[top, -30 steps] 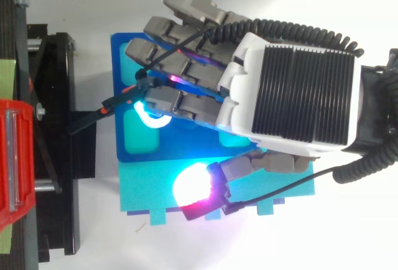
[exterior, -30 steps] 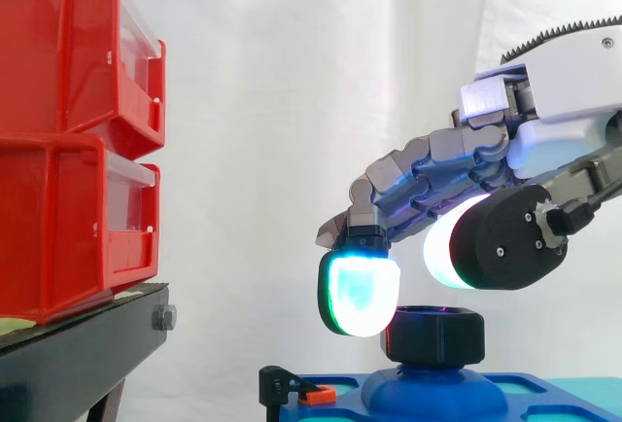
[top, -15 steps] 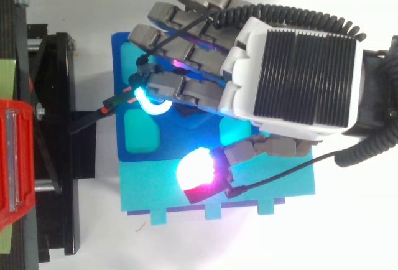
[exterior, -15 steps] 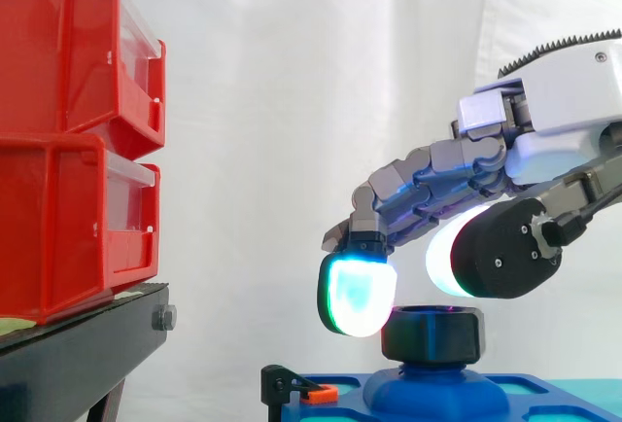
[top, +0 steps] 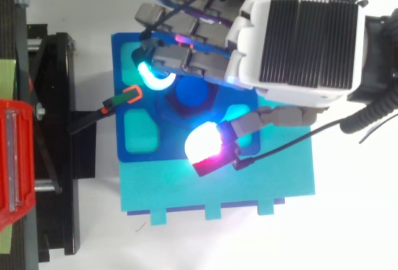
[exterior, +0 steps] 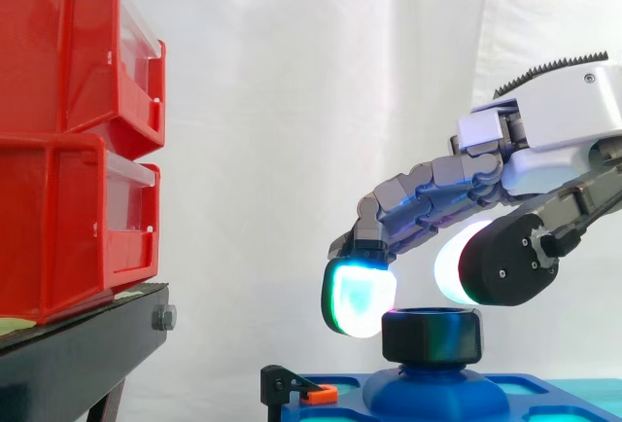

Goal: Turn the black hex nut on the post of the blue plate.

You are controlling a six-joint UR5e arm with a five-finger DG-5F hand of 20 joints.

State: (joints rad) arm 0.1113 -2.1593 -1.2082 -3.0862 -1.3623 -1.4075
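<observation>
Side view first: the black hex nut point(exterior: 431, 334) sits on the domed blue post point(exterior: 432, 390) of the blue plate point(exterior: 554, 393), right at the bottom of the shot. The hand point(exterior: 544, 121) reaches in from the right and arches over it, loosely spread and not clamped on anything. One cyan-white fingertip point(exterior: 358, 298) hangs at the nut's upper left edge; honestly can't tell if it touches. The white thumb pad point(exterior: 453, 266) floats just above the nut's top on the right, so no pinch from what I can see.

Off to the left are two stacked red bins point(exterior: 78, 140) on a black stand point(exterior: 78, 359), well apart from the plate. A little black clip with an orange tip point(exterior: 294, 389) sits at the plate's left edge.

From the top view, the hand point(top: 298, 33) covers the upper part of the plate point(top: 119, 127). The cyan fingertip point(top: 153, 78) and the magenta-white thumb pad point(top: 204, 145) sit on opposite sides of the post. The plate rests on a teal sheet point(top: 261, 189) on the white tabletop point(top: 354, 232).
</observation>
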